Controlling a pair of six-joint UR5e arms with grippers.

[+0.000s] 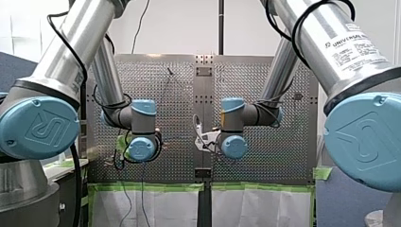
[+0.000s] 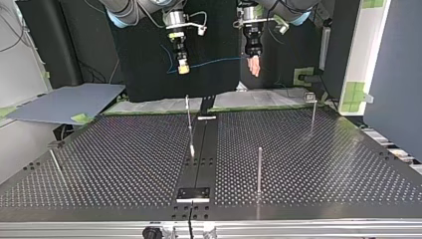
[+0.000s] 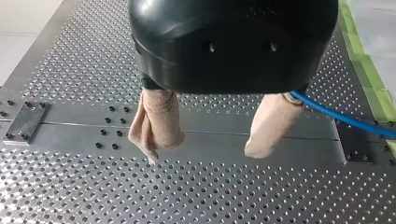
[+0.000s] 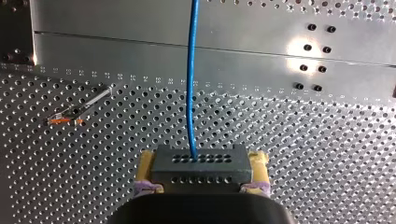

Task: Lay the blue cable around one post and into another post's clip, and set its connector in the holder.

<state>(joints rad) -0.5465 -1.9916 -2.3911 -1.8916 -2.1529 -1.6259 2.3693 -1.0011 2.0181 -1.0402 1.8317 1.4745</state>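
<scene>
My right pincer: pinching the connector
My left pincer: spread, blue cable beside one finger
Done: nothing routed yet
Remaining: I judge everything, post loop first

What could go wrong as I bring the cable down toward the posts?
My left gripper has its fingers apart, and the blue cable only passes beside one of them, so it may slip free. The cable runs between both grippers, so moving them apart could tug the connector out of my right gripper.
</scene>
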